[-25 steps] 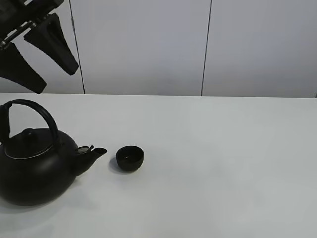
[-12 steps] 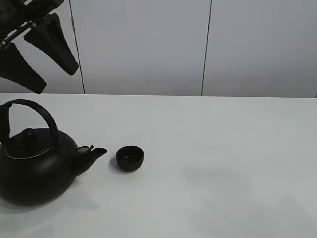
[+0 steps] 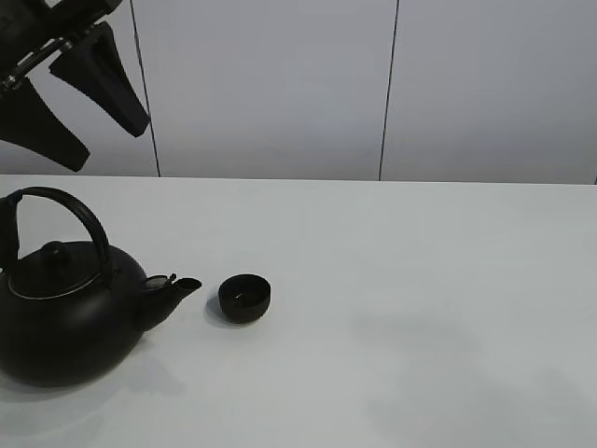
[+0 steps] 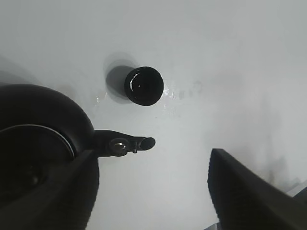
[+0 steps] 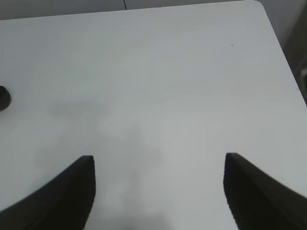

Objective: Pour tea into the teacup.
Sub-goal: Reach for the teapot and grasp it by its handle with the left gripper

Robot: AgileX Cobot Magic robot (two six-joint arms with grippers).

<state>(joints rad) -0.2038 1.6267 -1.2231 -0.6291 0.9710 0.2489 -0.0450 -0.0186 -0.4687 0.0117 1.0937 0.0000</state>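
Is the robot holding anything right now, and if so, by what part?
Nothing is held. The left gripper hangs open above the kettle, and the right gripper is open over the table.

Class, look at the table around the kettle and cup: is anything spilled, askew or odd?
Yes: small glistening wet spots dot the table beside the teacup, seemingly splashed liquid. The kettle and teacup stand upright; nothing else stands out.
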